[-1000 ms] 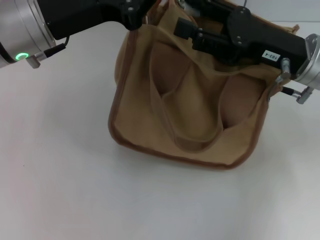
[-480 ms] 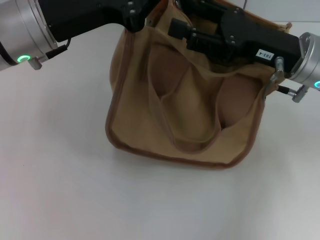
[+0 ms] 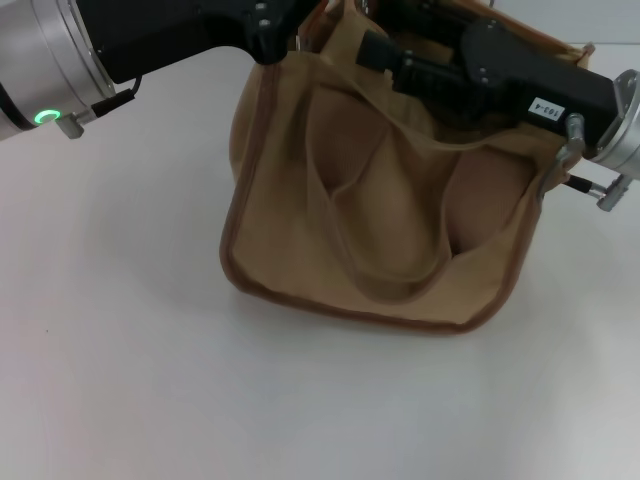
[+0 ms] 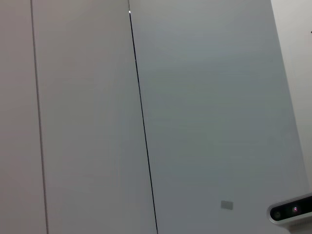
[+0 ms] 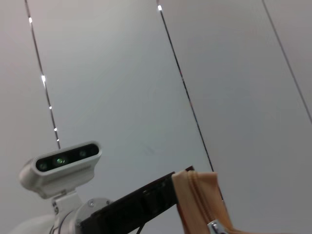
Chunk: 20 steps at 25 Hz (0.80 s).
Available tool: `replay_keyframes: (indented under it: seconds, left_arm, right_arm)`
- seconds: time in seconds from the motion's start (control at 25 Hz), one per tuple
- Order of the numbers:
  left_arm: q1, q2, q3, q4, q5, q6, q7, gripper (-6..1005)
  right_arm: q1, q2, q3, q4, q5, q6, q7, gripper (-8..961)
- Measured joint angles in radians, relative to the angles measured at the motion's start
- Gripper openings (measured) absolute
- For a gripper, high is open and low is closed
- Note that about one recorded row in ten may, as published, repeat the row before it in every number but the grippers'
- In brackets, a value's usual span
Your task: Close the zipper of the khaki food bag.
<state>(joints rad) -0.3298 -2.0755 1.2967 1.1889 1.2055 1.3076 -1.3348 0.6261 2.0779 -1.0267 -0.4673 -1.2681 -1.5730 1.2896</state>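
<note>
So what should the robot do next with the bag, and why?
Probably slide the silver slider along the zipper with the right gripper, while the left gripper steadies the other end of the khaki food bag; both already reach its top.

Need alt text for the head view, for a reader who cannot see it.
A khaki food bag hangs above a white table, one handle loop drooping down its near side. Both black arms reach its top: left gripper at the left corner, right gripper across the opening.
</note>
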Motion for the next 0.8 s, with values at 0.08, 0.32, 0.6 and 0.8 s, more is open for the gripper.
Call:
replay_keyframes:
  seconds: [0.08,0.32,0.6,0.8]
  left_arm:
    - [0.0,0.0,0.0,-0.001,0.0,-0.002,0.0,56]
    - [-0.002,-0.001,0.0,-0.004,0.0,-0.005,0.001,58]
    - [-0.003,-0.002,0.0,-0.017,0.0,-0.005,0.014,59]
    - [-0.004,-0.002,0.001,-0.017,0.0,-0.005,0.014,60]
  right_arm:
    - [-0.005,-0.001,0.014,0.0,0.002,0.001,0.016,758]
    - [-0.016,0.002,0.05,0.001,0.003,0.069,0.104,758]
    - [-0.017,0.002,0.043,0.0,-0.001,0.104,0.108,758]
    - [-0.009,0.002,0.032,-0.006,-0.017,0.105,0.085,758]
